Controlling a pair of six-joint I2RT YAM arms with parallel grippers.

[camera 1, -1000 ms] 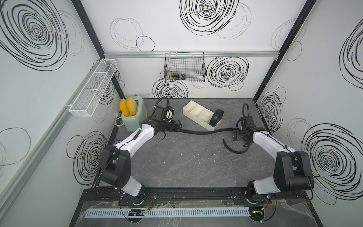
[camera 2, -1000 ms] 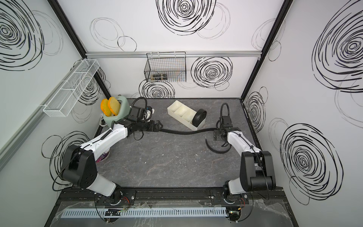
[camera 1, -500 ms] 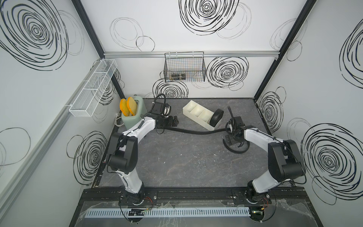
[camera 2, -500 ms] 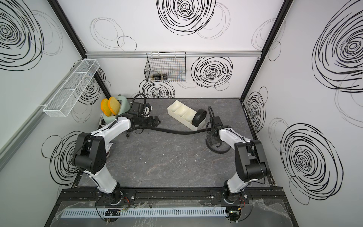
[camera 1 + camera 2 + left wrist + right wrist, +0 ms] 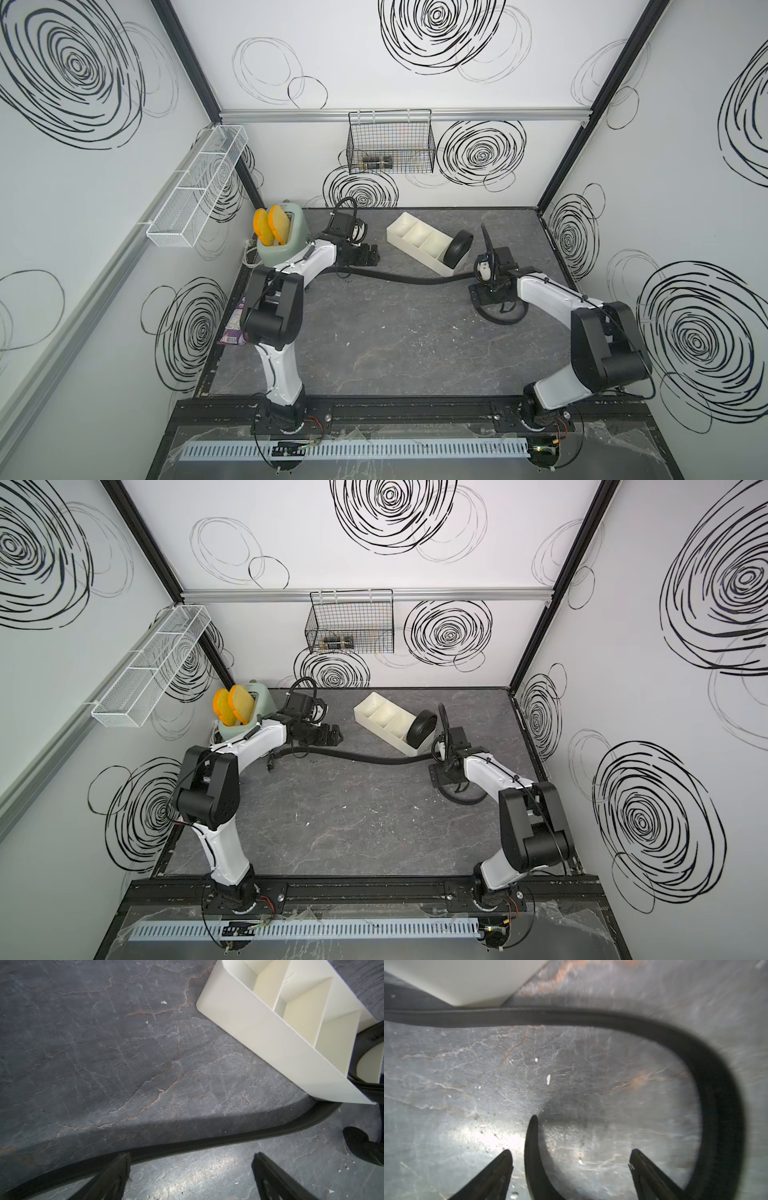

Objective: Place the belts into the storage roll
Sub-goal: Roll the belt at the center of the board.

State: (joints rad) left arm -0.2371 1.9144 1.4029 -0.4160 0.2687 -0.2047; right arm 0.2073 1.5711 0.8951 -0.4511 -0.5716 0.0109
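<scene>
Straddling belt (image 5: 532,1157), right gripper (image 5: 571,1151) spread wide

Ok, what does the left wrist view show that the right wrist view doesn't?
Left wrist only: the storage roll with its open compartments, the coiled belt in the end compartment, and the open left gripper. Right wrist only: the loose belt hooking round, its tapered tip between the fingers of the open right gripper. Both: that belt lying on the grey table, and the storage roll's outer wall.
</scene>
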